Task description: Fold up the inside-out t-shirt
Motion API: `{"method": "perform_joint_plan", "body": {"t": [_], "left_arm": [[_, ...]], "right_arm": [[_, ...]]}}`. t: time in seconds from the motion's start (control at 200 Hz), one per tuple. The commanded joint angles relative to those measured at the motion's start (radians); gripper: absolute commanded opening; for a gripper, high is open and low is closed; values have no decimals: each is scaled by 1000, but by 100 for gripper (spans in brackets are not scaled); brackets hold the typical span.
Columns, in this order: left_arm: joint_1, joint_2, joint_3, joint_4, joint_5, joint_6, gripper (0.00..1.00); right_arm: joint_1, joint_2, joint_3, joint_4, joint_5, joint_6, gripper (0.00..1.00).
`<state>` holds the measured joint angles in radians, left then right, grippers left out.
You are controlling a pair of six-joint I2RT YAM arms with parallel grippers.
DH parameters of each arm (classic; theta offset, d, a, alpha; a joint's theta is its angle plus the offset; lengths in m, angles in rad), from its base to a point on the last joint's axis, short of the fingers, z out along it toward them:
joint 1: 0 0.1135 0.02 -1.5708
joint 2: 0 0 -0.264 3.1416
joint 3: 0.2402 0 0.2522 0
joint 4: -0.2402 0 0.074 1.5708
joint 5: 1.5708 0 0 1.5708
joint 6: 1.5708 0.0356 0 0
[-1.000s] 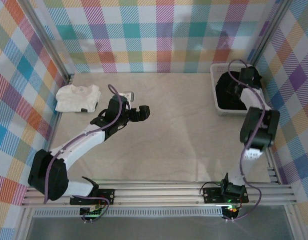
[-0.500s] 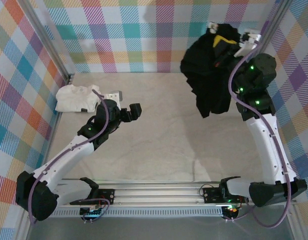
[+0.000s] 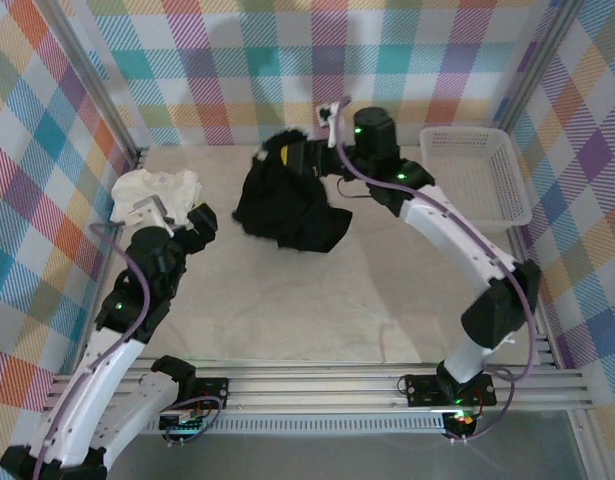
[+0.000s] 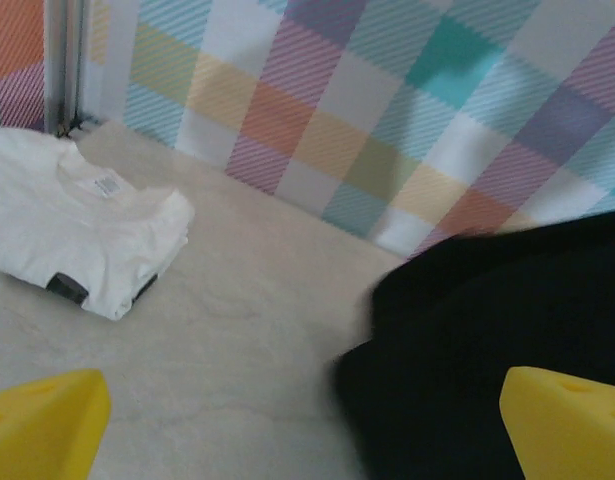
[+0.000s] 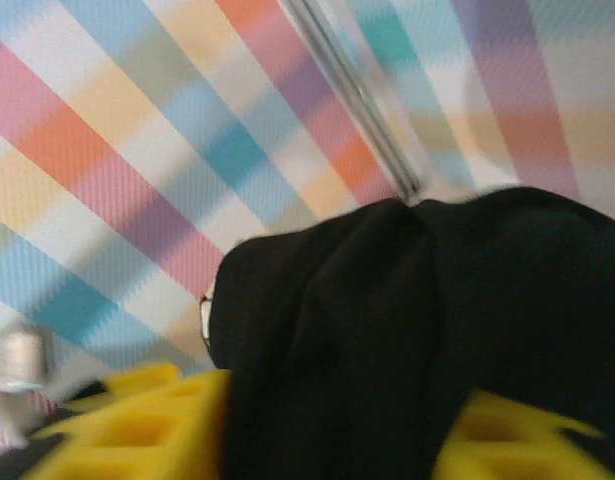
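Observation:
The inside-out t-shirt (image 3: 287, 210) is a crumpled black cloth hanging from my right gripper above the back middle of the table, with a yellow fingertip at its top. My right gripper (image 3: 293, 156) sits at the shirt's top edge. In the right wrist view its yellow fingers (image 5: 147, 420) stand apart, with black cloth (image 5: 437, 300) bunched between them, so the right gripper (image 5: 332, 425) is open. My left gripper (image 3: 175, 213) hovers open just left of the shirt. Its yellow fingertips (image 4: 42, 420) frame bare table, and the black shirt (image 4: 507, 330) hangs to their right.
A folded white t-shirt (image 3: 152, 190) lies at the back left corner, close to the left gripper, and shows as white cloth (image 4: 72, 230) in the left wrist view. A white plastic basket (image 3: 465, 133) stands at the back right. Checkered walls enclose the table.
The right arm lifted the black shirt out of the basket, swung it left above the back middle of the table, and its jaws have parted. The left arm drew back toward the left.

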<state>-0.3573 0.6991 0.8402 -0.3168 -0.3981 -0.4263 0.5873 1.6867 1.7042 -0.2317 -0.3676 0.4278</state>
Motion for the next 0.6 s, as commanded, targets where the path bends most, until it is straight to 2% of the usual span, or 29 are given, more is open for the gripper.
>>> {"method": "perform_joint_plan", "body": {"t": [0.0, 0.04, 0.115, 0.21, 0.435, 0.595], "left_arm": [[3, 3, -16, -38, 52, 11, 100], [3, 22, -16, -32, 94, 11, 100], [1, 72, -20, -9, 174, 7, 100], [-7, 138, -25, 29, 262, 3, 100], [-37, 231, -43, 103, 296, 5, 100], [-39, 243, -52, 101, 300, 12, 100]], "right_arm": [[-100, 6, -55, -194, 157, -140, 85], [-161, 7, -106, -193, 207, -170, 88], [-295, 34, -168, -174, 214, -193, 89], [-403, 145, -113, -213, 237, -230, 88], [-462, 487, 196, -395, 246, -281, 83], [-511, 598, 319, -462, 320, -274, 81]]}}
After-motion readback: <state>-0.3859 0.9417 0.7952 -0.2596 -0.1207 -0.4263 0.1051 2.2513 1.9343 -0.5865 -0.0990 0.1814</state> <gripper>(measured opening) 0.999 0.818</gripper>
